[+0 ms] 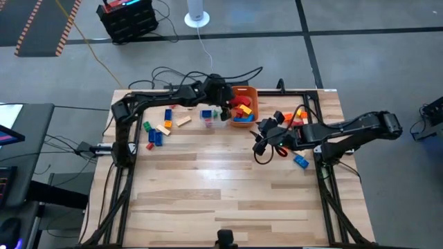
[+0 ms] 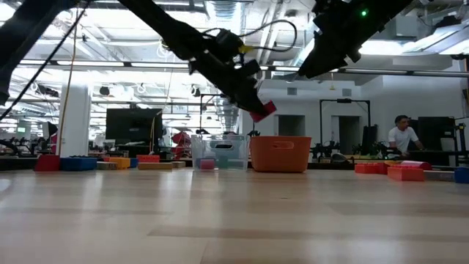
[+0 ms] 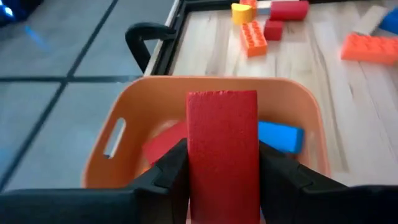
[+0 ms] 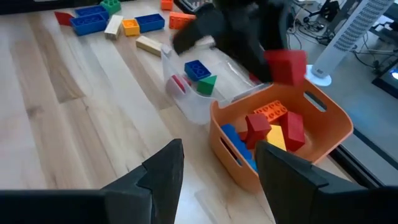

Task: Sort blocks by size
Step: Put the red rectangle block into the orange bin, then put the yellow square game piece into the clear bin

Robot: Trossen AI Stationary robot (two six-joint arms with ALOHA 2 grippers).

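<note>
Left gripper (image 3: 222, 180): pinched one red block (image 3: 222, 149), held above the orange tub (image 3: 112, 134) near the table's far edge.
Right gripper (image 4: 217, 177): fingers spread, holding nothing.
Tubs: two, orange and clear tub (image 4: 186, 102), side by side.

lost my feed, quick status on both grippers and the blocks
Left gripper shut on red block, above orange tub. Right gripper open, empty, hovering off to the side. Nothing in the way.

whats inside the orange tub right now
The orange tub holds red blocks, an orange brick, a yellow piece and a blue block. Anything beneath them is covered.
</note>
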